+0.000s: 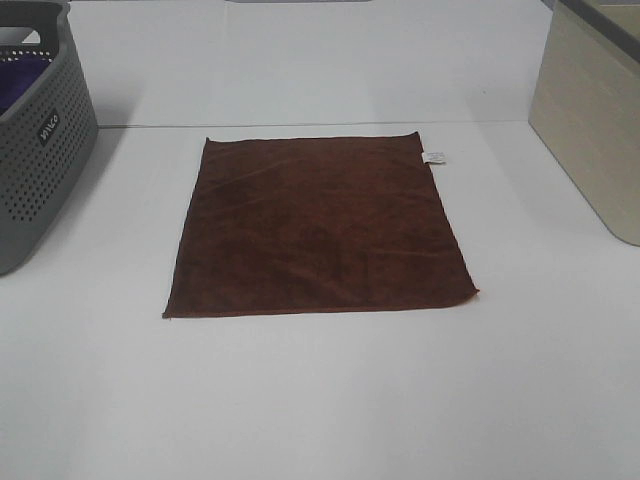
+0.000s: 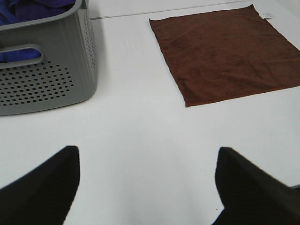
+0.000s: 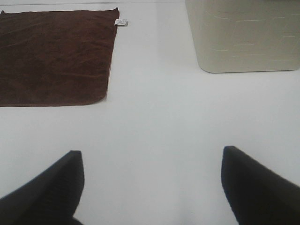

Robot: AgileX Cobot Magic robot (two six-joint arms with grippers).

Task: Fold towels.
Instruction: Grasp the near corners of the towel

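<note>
One dark reddish-brown towel (image 1: 318,228) lies spread flat and square in the middle of the white table, with a small white tag (image 1: 435,157) at its far right corner. The same towel (image 2: 225,51) shows in the left wrist view, well ahead of my left gripper (image 2: 147,180), which is open with nothing between its black fingers. In the right wrist view the towel (image 3: 54,56) lies off to one side of my right gripper (image 3: 152,183), also open and empty above bare table. Neither arm appears in the high view.
A grey perforated basket (image 1: 40,140) holding purple fabric (image 2: 28,9) stands at the table's left edge. A beige bin (image 1: 590,110) stands at the right edge, also seen as the beige bin (image 3: 241,35) in the right wrist view.
</note>
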